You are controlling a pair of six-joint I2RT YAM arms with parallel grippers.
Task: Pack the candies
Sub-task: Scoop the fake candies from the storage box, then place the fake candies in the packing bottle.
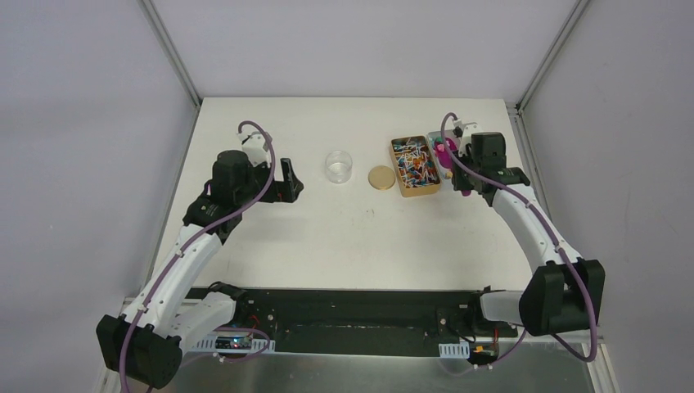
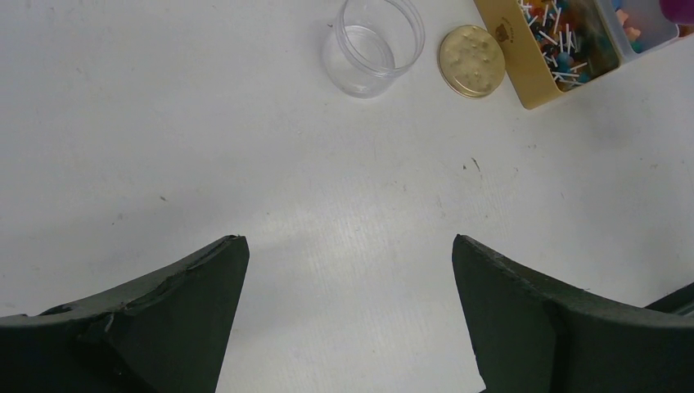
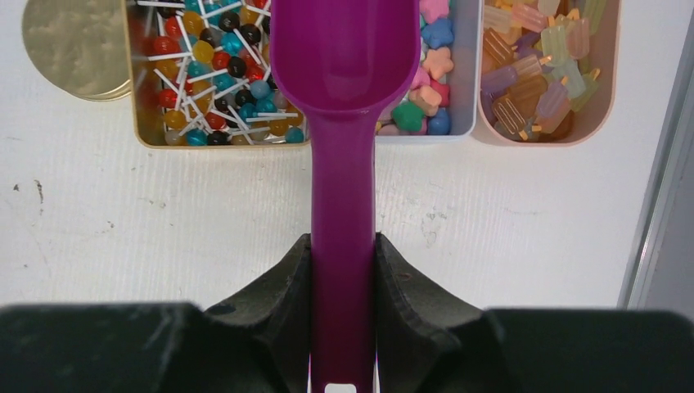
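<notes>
**Q:** What is noted of the room and surface?

**A:** Pale grey walls [image 1: 82,123] are recorded on three sides, with aluminium posts [image 1: 172,49] at the far corners. A white table [image 1: 352,237] is enclosed by them. Its top is lightly scuffed and flecked with small dark marks.

**Q:** And the arms?

**A:** The left gripper [image 2: 350,246] is held over bare table, left of the jar [image 1: 338,166]. Its jaws are spread wide and nothing is seen between them. The right gripper [image 3: 344,254] is clamped on the handle of a purple scoop [image 3: 344,98]. The scoop's bowl is held above the right edge of the tin [image 2: 528,82] and the clear tray [image 3: 466,82].

**Q:** How are the containers laid out?

**A:** The gold tin, the clear tray and a pink tray [image 3: 606,98] are set side by side at the far right of the table. The jar is stood open, well left of the tin. A gold lid [image 1: 381,177] is laid flat between them, just beside the tin.

**Q:** Where are the candies [image 3: 205,82], and how do they look?

**A:** All are seen in the three containers.
- **Tin:** it is filled with tiny round balls on white sticks, in red, teal, yellow and black, all tangled.
- **Clear tray:** star shapes [image 3: 438,74] in pink, blue and green are held here.
- **Pink tray:** pale, translucent ice-lolly shapes [image 3: 540,74] are held here.
</notes>
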